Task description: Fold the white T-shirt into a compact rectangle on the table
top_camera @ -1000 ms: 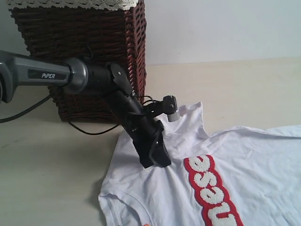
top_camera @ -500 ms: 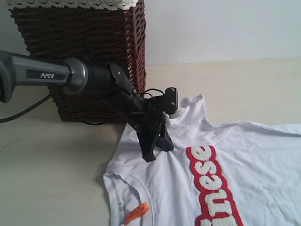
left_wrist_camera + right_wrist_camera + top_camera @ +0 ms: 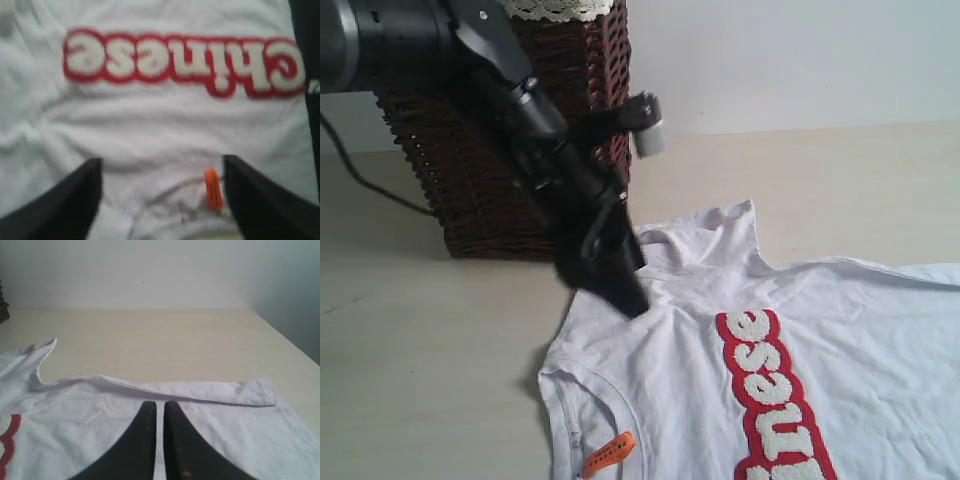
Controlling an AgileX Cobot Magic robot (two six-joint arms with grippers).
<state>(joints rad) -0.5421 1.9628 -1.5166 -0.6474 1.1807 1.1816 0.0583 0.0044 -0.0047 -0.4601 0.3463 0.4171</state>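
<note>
The white T-shirt (image 3: 860,330) lies spread on the table (image 3: 430,380), toward 4 o'clock in the exterior view. The left gripper (image 3: 161,162) is at the shirt's 10 o'clock edge, near the shoulder, with its jaws apart and empty. The right gripper (image 3: 160,407) has its jaws together over the cloth, holding nothing.

A dark brown wicker basket (image 3: 450,200), trimmed with white lace edging (image 3: 570,8), stands before a pale wall (image 3: 800,60); a black cable (image 3: 365,180) trails alongside.
</note>
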